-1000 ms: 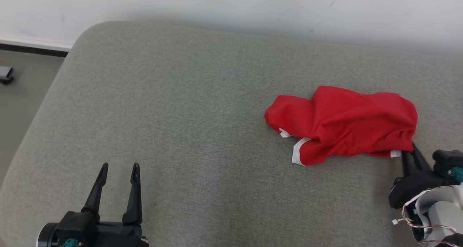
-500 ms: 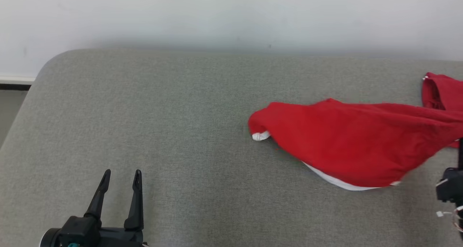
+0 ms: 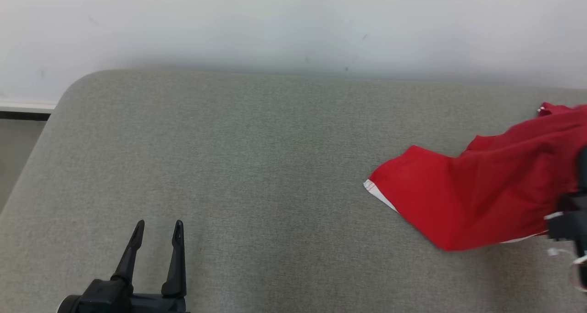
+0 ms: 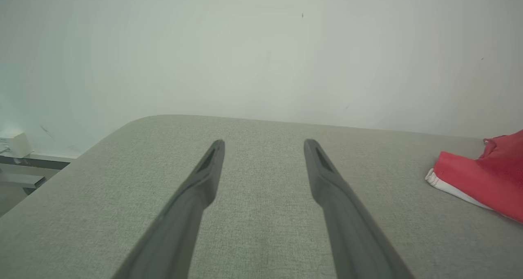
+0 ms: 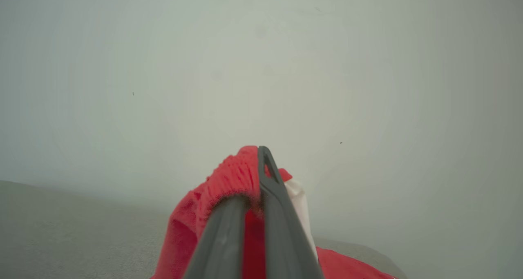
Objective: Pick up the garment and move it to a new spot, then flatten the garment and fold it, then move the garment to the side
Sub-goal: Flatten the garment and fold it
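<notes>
A grey cloth-covered table stands against a pale wall point(image 3: 275, 19). The red garment point(image 3: 481, 198) lies toward its right end, one gathered edge pinched in the right claw point(image 5: 258, 164) (fingers closed tight on it). It is well apart from the left claw point(image 3: 158, 225), which gapes wide.

1. No text, brand, number or sign can be read in any view.
2. No print can be made out on the red garment point(image 3: 481, 203).
3. A white patch point(image 5: 297, 205) of that cloth is seen just beside the fingers of the right gripper point(image 5: 256, 164). Whether it is a label cannot be told, and nothing on it is legible.
</notes>
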`<state>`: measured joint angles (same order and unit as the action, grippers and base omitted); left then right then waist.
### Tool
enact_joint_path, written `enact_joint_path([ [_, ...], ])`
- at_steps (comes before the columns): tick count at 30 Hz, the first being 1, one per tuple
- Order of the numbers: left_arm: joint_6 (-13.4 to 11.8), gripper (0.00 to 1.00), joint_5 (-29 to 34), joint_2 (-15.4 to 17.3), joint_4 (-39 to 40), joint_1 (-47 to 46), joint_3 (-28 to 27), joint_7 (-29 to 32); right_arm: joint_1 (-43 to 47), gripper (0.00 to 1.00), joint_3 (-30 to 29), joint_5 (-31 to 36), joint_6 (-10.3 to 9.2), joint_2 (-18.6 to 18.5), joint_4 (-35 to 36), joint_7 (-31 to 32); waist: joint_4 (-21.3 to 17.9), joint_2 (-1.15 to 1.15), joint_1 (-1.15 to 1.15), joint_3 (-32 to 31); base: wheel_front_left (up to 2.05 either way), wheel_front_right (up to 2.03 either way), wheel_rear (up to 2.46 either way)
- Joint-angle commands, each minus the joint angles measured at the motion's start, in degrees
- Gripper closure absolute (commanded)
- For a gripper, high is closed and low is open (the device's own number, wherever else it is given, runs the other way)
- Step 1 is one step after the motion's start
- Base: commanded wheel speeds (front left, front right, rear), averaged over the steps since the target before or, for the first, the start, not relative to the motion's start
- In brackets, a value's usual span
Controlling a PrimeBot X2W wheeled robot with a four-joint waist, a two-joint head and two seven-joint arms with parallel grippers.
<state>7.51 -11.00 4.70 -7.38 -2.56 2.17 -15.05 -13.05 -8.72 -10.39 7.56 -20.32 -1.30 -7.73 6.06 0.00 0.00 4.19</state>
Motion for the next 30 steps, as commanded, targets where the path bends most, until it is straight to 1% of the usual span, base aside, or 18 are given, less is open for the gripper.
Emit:
enact_joint_path([
  [1,-0.09,0.0,0.16,-0.19,-0.04,0.48,-0.13,-0.16,-0.5,1.0,0.79,0.38,-0.18,0.51,0.38,0.11,0.61,0.0,0.0,0.07,0.0,0.0,0.0],
  [5,-0.09,0.0,-0.07,-0.22,-0.27,-0.07,-0.17,-0.16,-2.88,1.0,7.52,-0.48,-0.18,2.05,0.23,0.37,1.87,0.0,0.0,0.58,0.0,0.0,0.0],
  [9,-0.09,0.0,-0.4,-0.04,-0.62,-1.53,-0.01,-0.16,-6.42,1.0,14.54,-1.5,-0.18,3.47,-3.02,-0.63,3.7,0.0,0.0,1.27,0.0,0.0,0.0],
  [15,-0.09,0.0,-0.53,-0.4,-1.04,-2.33,0.48,-0.16,-11.89,1.0,24.64,-3.04,-0.18,7.13,-11.38,-2.8,6.32,0.0,0.0,2.34,0.0,0.0,0.0],
  [22,-0.09,0.0,-0.81,-0.81,-1.6,-2.78,0.86,-0.16,-16.97,1.0,36.66,-4.82,-0.18,13.47,-21.49,-5.37,8.51,0.0,0.0,3.66,0.0,0.0,0.0],
  [26,-0.09,0.0,-0.86,-1.03,-1.91,-3.53,1.43,-0.16,-19.88,1.0,42.12,-6.28,-0.18,16.18,-27.5,-6.42,9.46,0.0,0.0,4.48,0.0,0.0,0.0],
  [28,-0.09,0.0,-0.84,-1.12,-2.27,-3.7,1.66,-0.16,-20.99,1.0,44.59,-6.79,-0.18,16.82,-31.35,-6.52,9.84,0.0,0.0,4.85,0.0,0.0,0.0],
  [29,-0.09,0.0,-0.78,-1.19,-2.45,-3.88,1.85,-0.16,-21.38,0.85,45.45,-7.63,-0.18,16.99,-33.84,-5.93,10.04,0.0,0.0,4.98,0.0,0.0,0.0],
  [30,-0.09,0.0,-0.74,-1.23,-2.58,-4.15,2.04,-0.16,-21.76,0.67,46.38,-8.39,-0.18,17.11,-36.71,-4.59,10.23,0.0,0.0,5.08,0.0,0.0,0.0],
])
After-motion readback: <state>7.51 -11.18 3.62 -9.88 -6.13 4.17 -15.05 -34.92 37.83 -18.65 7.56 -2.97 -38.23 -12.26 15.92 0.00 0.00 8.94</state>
